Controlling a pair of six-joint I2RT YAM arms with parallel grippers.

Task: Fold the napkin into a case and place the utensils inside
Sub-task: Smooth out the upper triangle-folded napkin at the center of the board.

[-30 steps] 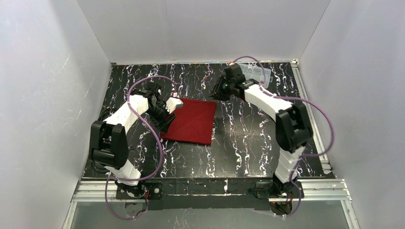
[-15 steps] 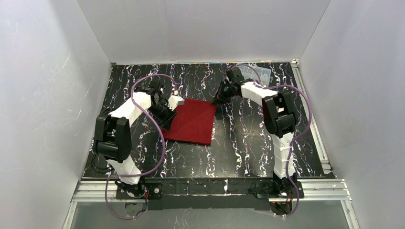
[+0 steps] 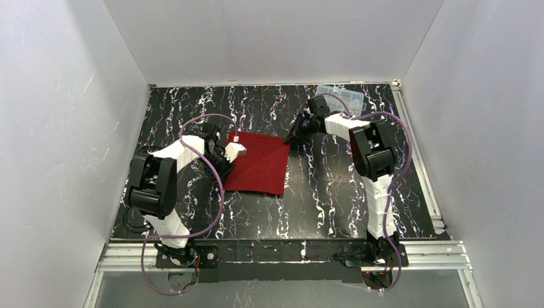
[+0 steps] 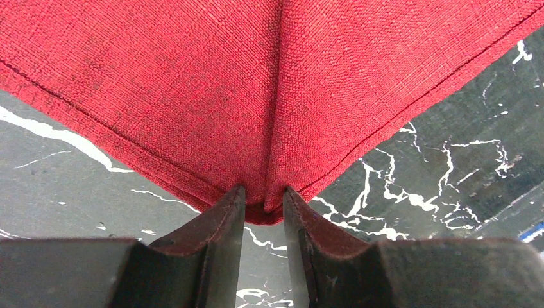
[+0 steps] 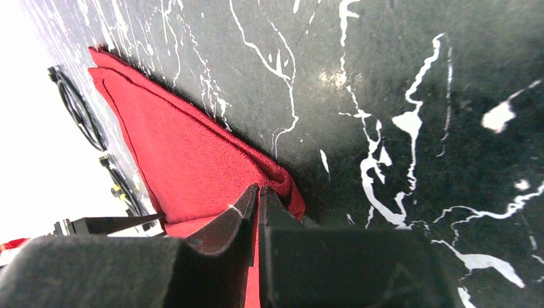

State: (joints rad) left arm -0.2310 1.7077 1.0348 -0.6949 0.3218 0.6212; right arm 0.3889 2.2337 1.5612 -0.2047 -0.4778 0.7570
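While the clear plastic compartment box [image 3: 341, 97] sat at the table's far right, its contents too small to make out, the napkin [image 3: 260, 163] lay doubled on the black marbled table [image 3: 321, 205], left of centre. The left gripper [image 4: 263, 197] was clenched on the napkin's left side, and the right gripper [image 5: 258, 196] pinched its far right corner.

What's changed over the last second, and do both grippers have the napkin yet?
The right gripper swung in to the napkin's far right corner and shut on it. The left gripper shifted slightly toward the near edge and pinches a corner on the napkin's left side. So yes, both hold it. The napkin's near left corner has been drawn in a little and bunched into a ridge; the clear box has not moved.
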